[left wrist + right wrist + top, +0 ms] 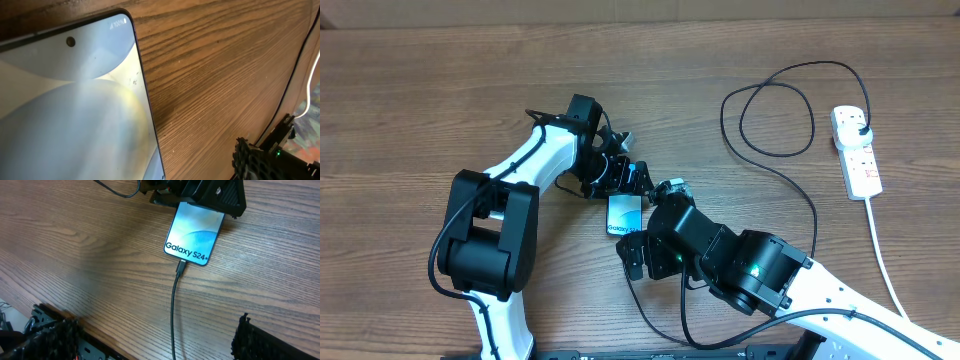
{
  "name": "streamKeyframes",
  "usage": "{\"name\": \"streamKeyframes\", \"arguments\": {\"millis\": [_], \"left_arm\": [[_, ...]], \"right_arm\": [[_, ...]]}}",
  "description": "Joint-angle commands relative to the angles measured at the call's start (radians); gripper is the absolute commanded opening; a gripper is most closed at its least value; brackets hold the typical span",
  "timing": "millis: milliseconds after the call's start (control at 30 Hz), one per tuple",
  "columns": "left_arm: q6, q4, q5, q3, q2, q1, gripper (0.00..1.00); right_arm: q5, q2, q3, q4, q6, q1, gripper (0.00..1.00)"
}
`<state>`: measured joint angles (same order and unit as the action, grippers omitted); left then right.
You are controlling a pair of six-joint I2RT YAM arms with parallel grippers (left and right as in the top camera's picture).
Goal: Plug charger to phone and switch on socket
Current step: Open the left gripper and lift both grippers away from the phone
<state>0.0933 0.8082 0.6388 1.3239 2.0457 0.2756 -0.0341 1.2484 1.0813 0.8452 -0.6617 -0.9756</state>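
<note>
Thin black charger cable (173, 310) looks seated in the slim blue-screened phone (192, 232), with left gripper (622, 180) and right gripper (150, 332) both spread beside it — so lift the right one clear of the cable, then switch on the white power strip (860, 160) well right of the phone

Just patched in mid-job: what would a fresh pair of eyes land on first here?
The lit phone at the centre of the table, reading Galaxy S24+, with the charger connector apparently seated in the end by that text. Then the charger's black cable looping right to the white socket near the table's right edge, its plug in the end outlet.
</note>
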Motion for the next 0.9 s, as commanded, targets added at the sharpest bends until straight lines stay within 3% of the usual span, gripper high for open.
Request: {"name": "streamKeyframes", "arguments": {"millis": [0, 867], "left_arm": [[-0.034, 0.000, -0.278, -0.061, 0.101, 0.000, 1.00], [-0.018, 0.029, -0.362, -0.061, 0.101, 0.000, 1.00]], "right_arm": [[-0.016, -0.001, 0.025, -0.006, -0.005, 0.003, 1.00], [-0.016, -0.002, 0.025, -0.006, -0.005, 0.003, 1.00]]}}
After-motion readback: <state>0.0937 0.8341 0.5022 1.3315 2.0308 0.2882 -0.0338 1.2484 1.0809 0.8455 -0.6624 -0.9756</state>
